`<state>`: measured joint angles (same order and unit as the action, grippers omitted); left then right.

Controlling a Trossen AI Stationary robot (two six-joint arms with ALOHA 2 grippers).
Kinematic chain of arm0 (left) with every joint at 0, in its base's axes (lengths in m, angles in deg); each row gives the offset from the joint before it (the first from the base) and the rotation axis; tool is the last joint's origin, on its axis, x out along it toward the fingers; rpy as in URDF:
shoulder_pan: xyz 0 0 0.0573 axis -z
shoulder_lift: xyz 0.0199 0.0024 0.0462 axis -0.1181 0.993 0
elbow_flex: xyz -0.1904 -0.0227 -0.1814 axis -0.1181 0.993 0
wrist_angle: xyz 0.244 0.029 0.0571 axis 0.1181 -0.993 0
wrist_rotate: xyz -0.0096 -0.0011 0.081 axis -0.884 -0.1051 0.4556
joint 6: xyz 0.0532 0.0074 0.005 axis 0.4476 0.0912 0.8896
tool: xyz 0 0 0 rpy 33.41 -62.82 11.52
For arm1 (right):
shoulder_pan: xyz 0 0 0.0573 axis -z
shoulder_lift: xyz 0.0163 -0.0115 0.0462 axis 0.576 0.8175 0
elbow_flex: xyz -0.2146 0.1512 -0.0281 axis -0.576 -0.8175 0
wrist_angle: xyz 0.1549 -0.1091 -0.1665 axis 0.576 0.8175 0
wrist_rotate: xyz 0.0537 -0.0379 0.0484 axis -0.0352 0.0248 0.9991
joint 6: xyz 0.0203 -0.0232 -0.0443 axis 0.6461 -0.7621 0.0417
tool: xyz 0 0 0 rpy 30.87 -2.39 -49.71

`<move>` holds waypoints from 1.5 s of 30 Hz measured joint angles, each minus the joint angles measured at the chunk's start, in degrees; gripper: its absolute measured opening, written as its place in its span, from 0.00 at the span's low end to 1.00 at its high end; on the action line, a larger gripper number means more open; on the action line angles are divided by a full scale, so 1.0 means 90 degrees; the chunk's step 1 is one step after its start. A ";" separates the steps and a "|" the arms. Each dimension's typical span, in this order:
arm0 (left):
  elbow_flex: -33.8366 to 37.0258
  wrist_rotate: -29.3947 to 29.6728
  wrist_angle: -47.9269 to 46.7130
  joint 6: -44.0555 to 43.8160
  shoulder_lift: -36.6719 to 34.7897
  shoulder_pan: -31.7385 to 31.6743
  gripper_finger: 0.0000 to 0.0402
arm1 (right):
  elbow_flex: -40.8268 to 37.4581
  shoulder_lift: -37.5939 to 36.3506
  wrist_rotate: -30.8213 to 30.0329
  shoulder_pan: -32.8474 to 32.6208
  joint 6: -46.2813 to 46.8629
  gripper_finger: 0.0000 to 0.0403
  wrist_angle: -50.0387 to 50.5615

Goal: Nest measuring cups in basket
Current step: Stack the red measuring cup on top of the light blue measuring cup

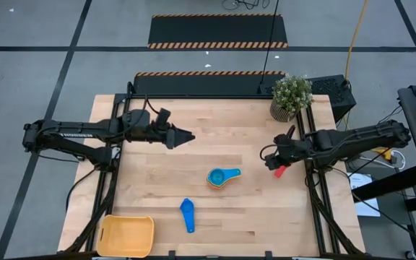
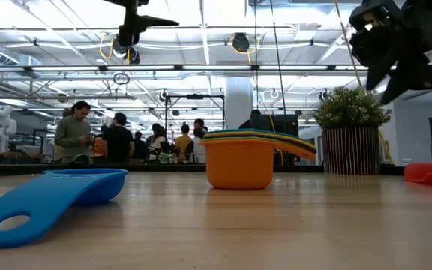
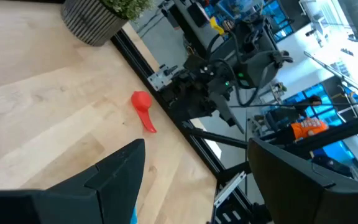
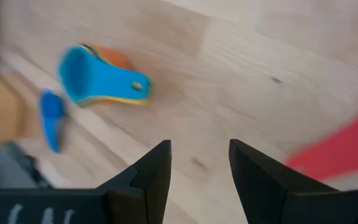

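- We start with the table (image 1: 215,217), a pale wood top; the left arm reaches in from 9 o'clock and the right arm from 3 o'clock
- The basket (image 1: 126,236) sits at the table's 7 o'clock corner, and from above we see no cups in it
- The nested stack (image 1: 222,177), blue cup on top over orange and other colours, stands near the centre, well apart from the basket
- A single blue cup (image 1: 187,214) lies on the table at 6 o'clock of the centre, between stack and basket
- A red cup (image 1: 279,171) lies at 3 o'clock, just beside the right gripper (image 4: 199,163), whose fingers stand apart and empty
- The left gripper (image 1: 181,137) waits raised at 11 o'clock, fingers spread wide, nothing between them
- We judge the red cup the step in hand; the right wrist view is blurred, so contact is uncertain
- Next calls for dropping over its handle, closing, then carrying it to the stack
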<state>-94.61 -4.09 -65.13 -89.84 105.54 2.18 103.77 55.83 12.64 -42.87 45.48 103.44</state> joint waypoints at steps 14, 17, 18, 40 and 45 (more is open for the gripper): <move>0.0000 -0.0178 -0.0710 0.0165 0.0000 0.0002 0.71 | 0.0100 0.0913 0.0259 -0.0692 -0.0516 0.39 0.0410; 0.0000 -0.0148 -0.0676 0.0085 0.0000 0.0002 0.71 | 0.0095 0.0987 0.0149 -0.0702 -0.1141 0.39 0.0404; 0.0000 -0.0104 -0.0654 0.0050 0.0000 0.0002 0.71 | 0.0066 0.0992 0.0066 -0.0701 -0.1335 0.39 0.0396; 0.0000 0.0283 -0.0519 -0.0452 0.0000 0.0022 0.71 | -0.0444 0.0987 0.0988 -0.0707 -0.1064 0.39 0.0767; 0.0000 0.0281 -0.0636 -0.0608 0.0000 0.0019 0.71 | -0.0444 0.0987 0.1347 -0.1020 -0.0644 0.39 -0.0087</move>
<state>-94.61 -1.56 -70.85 -95.31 105.54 2.36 99.77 64.72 24.77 -52.05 39.69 102.65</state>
